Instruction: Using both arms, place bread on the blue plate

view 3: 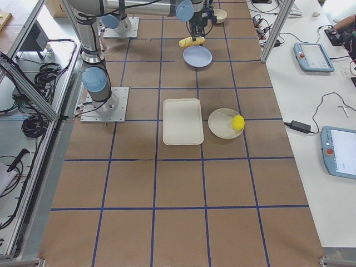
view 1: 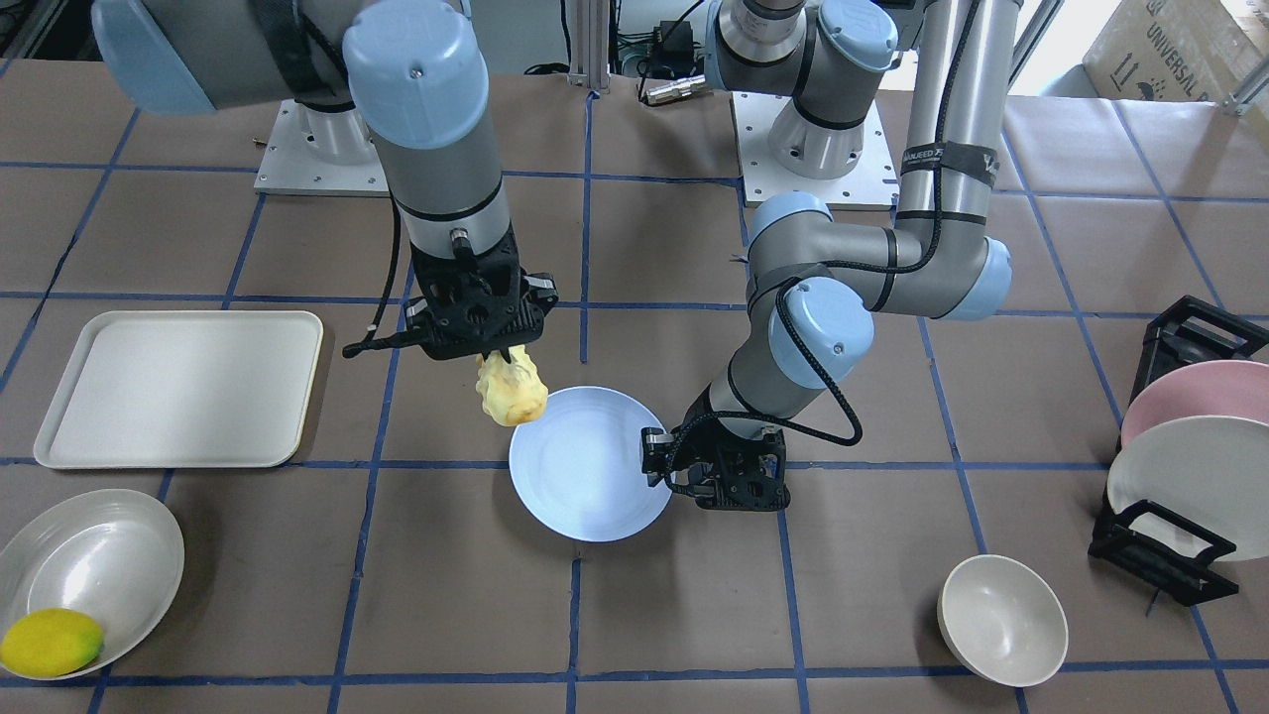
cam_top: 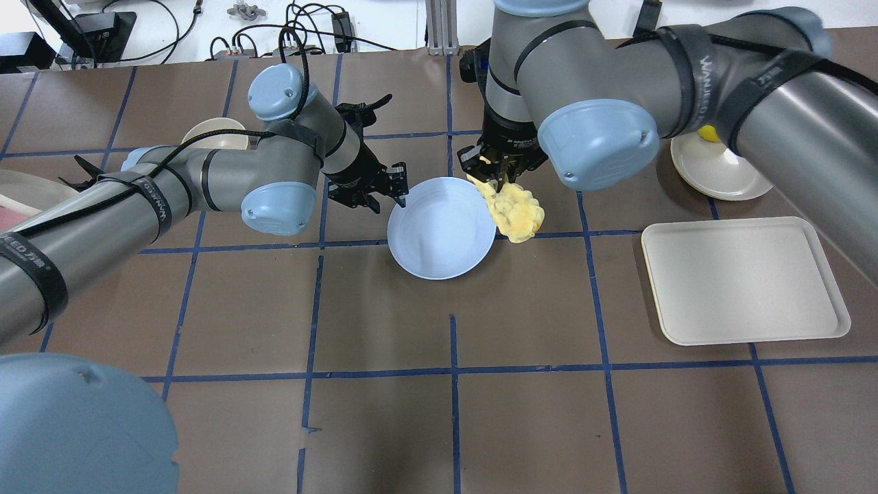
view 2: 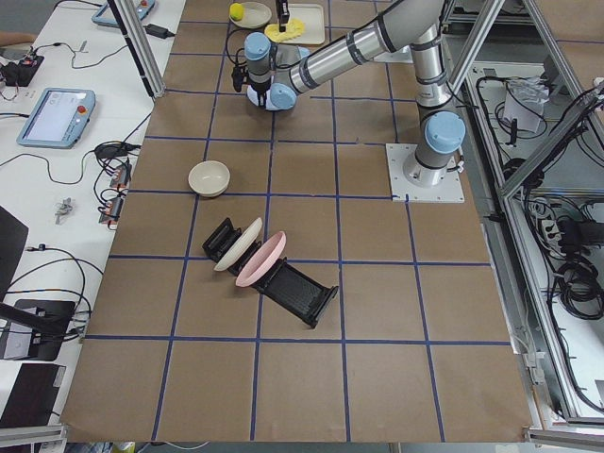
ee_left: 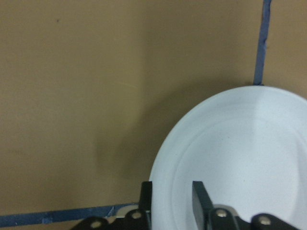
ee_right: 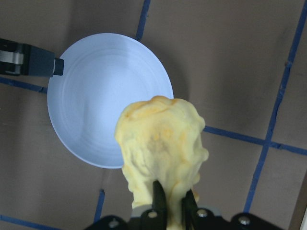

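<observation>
Two grippers engaged: right gripper (ee_right: 171, 206) pinches one end of the bread (ee_right: 160, 146), long axis hanging down from fingers, just off the blue plate (ee_right: 103, 96). Left gripper (ee_left: 171, 199) fingers straddle plate rim, opening.

Robotics lab, not a home. Two grey arms bolted on metal base plates (view 1: 815, 154) to a table (cam_top: 439, 412) covered in brown paper with a blue tape grid (cam_top: 453, 374). Aluminium frame posts (view 2: 132, 42) around it, teach pendants (view 3: 312, 57) on the side bench, loose cables (view 2: 566, 274) beside the rig, cardboard box (view 1: 1175, 50) in the corner.
</observation>
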Robot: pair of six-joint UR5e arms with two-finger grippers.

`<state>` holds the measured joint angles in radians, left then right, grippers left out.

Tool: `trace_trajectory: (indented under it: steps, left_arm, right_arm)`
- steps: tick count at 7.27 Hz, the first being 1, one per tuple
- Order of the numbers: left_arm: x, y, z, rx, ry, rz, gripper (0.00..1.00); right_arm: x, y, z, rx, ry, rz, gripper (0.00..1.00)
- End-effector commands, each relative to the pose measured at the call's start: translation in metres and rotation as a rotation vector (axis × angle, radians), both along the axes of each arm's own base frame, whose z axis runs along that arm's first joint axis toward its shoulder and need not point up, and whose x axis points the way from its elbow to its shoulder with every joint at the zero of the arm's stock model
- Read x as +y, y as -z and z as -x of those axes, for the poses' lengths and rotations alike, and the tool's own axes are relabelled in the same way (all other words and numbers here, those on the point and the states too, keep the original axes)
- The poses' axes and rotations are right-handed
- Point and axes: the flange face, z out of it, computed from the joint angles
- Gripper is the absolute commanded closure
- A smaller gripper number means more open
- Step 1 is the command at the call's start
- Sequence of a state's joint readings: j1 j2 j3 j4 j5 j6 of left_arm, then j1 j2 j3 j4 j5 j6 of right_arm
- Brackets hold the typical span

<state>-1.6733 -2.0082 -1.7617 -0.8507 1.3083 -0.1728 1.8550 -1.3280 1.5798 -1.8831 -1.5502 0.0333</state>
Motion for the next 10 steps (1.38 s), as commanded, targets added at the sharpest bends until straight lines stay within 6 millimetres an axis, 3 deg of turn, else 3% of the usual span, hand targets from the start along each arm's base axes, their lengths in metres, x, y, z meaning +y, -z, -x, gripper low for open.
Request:
trace_trajectory:
  steps: [1, 3, 4, 5, 6, 7, 8, 10]
  left_arm:
    - [0.006, -0.044, -0.045, -0.142, 0.067, 0.016, 0.0]
    - [0.03, -0.113, -0.085, -0.23, 0.087, -0.039, 0.0]
    - [0.044, -0.162, -0.09, -0.326, 0.116, -0.058, 0.0]
    - [0.058, -0.204, -0.089, -0.346, 0.132, -0.116, 0.0]
    - [0.066, -0.233, -0.088, -0.343, 0.168, -0.174, 0.0]
    - [0.07, -0.253, -0.087, -0.341, 0.238, -0.149, 0.0]
    - [0.07, -0.265, -0.087, -0.339, 0.281, -0.115, 0.0]
    - [0.069, -0.264, -0.085, -0.33, 0.313, -0.107, 0.0]
  right_arm:
    - [-0.024, 0.042, -0.018, -0.004, -0.013, 0.025, 0.77]
    - [-0.034, 0.041, -0.035, -0.011, -0.034, 0.05, 0.73]
    - [-0.038, 0.05, -0.052, -0.007, -0.055, 0.045, 0.64]
    - [-0.039, 0.074, -0.061, 0.008, -0.074, 0.007, 0.01]
    - [-0.041, 0.077, -0.061, 0.009, -0.075, 0.005, 0.0]
    - [-0.045, 0.072, -0.05, 0.025, -0.074, 0.017, 0.0]
    - [-0.048, 0.055, -0.024, 0.113, -0.161, 0.062, 0.0]
    - [-0.061, 0.016, 0.064, 0.142, -0.197, 0.09, 0.0]
